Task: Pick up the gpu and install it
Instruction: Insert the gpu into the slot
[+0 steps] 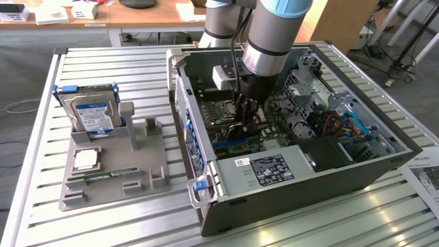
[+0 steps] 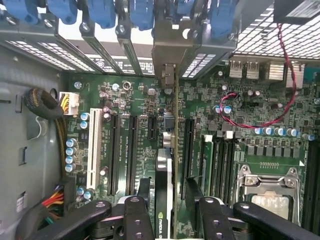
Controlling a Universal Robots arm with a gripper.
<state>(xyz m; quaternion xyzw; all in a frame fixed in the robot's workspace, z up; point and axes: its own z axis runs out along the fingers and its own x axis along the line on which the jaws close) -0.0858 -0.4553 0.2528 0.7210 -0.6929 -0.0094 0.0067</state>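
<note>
Slatted aluminium forms the tabletop [image 1: 123, 221], and the open computer case [image 1: 309, 198] lies on its side near the edge at the exterior view's right. A grey fixture tray [image 1: 147, 177] with a hard drive [image 1: 92, 116] sits near the opposite edge.

Inside the case, the green motherboard [image 2: 135, 100] faces up, and the arm reaches straight down over it. The gpu [image 2: 163, 165] stands on edge in a motherboard slot, with its metal bracket against the rear slot openings, so it appears to be already installed.

The end effector [image 2: 168, 186] straddles the card with its jaws partly open, gripping nothing. A dark finger [image 2: 137, 215] stands on each side, with a gap to the card.

The gaps look narrow. A tilted or sideways move could catch a finger on the card's top edge and lever it in its slot. I cannot tell whether the card is fully seated, and a half-seated one could rock loose at a slight knock.
</note>
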